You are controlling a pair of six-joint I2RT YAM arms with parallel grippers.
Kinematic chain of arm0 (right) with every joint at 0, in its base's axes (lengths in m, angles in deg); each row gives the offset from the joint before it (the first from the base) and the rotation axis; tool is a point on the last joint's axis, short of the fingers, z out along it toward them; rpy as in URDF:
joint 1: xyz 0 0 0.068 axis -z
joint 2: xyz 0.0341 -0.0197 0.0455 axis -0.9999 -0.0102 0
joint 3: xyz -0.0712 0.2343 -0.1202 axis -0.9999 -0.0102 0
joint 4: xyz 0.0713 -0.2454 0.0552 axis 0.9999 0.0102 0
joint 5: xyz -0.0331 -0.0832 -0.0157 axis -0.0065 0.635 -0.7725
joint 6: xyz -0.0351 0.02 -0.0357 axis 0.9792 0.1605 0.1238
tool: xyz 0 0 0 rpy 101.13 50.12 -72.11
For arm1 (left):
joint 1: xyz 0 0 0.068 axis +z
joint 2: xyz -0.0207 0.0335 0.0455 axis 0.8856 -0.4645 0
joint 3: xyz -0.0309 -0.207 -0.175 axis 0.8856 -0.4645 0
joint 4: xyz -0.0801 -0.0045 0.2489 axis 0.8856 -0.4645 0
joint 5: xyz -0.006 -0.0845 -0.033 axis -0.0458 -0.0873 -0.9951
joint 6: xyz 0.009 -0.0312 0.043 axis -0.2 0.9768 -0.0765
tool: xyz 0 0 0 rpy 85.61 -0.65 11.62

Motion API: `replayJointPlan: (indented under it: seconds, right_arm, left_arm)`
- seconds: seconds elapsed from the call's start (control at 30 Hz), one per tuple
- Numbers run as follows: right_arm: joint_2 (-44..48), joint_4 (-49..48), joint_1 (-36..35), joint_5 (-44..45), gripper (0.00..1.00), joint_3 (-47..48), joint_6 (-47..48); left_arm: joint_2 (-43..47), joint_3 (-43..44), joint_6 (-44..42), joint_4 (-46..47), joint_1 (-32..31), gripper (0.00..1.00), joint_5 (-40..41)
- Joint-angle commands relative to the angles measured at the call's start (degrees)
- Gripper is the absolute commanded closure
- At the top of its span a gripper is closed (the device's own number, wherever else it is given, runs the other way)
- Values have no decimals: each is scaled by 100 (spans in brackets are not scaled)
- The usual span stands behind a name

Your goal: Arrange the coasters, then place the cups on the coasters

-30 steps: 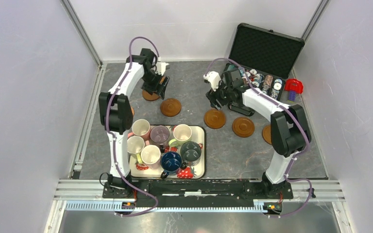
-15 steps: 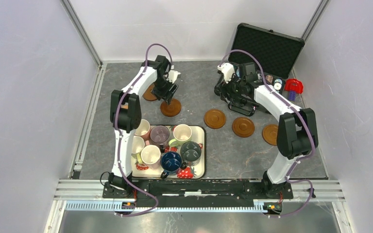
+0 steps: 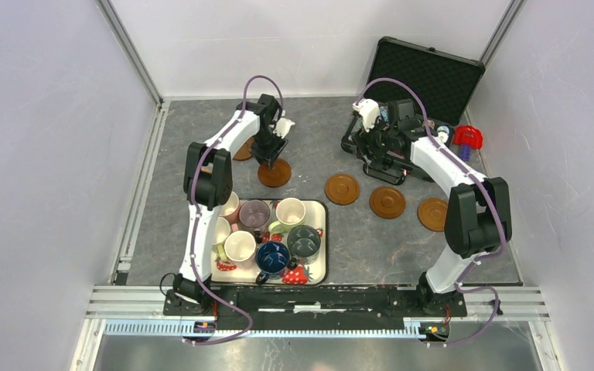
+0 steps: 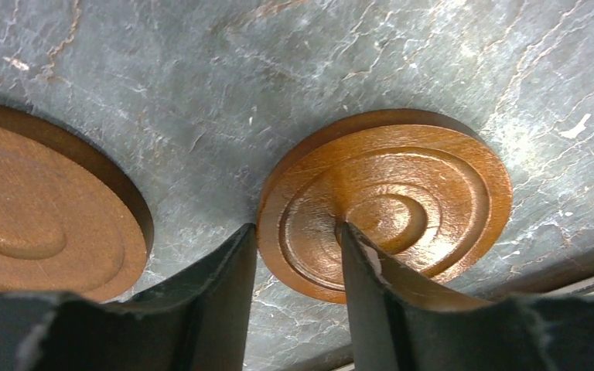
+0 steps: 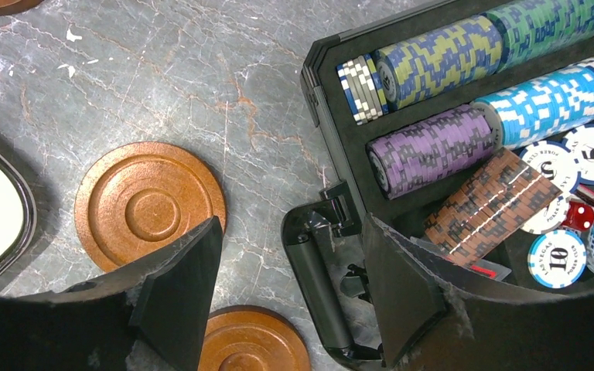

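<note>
Several brown coasters lie flat on the grey table. My left gripper (image 3: 271,161) points down onto one coaster (image 3: 274,174) just behind the tray. In the left wrist view its jaws (image 4: 298,232) stand partly apart astride that coaster (image 4: 402,201): one finger at the left rim, the other on the centre rings. A second coaster (image 4: 39,224) lies to its left. Three coasters (image 3: 342,188) (image 3: 387,202) (image 3: 433,214) form a row at the right. My right gripper (image 5: 290,270) hangs open and empty over the case handle (image 5: 317,286). Several cups (image 3: 290,212) sit in the tray.
A white strawberry-print tray (image 3: 321,267) holds the cups at the near centre. An open black case (image 3: 425,77) with rows of poker chips (image 5: 433,62) stands at the back right, with a red object (image 3: 468,137) beside it. Metal rails border the left side of the table.
My left gripper has come down to the coaster behind the tray, and its jaws have narrowed. The right gripper has swung back and right to the case.
</note>
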Motion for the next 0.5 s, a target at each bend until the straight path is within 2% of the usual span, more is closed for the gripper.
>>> replayJointPlan:
  seconds: [0.0,0.23,0.47]
  right_arm:
    - [246,-69,64,-100,27,-81,-29]
    - [316,-59,76,-120,27,-183,-38]
    - [376,-51,80,-77,27,-225,-11]
  left_arm:
    - [59,27,-69,102,-232,51,29]
    - [-34,76,366,452,-490,53,213]
    - [-174,259,477,454,-773,55,22]
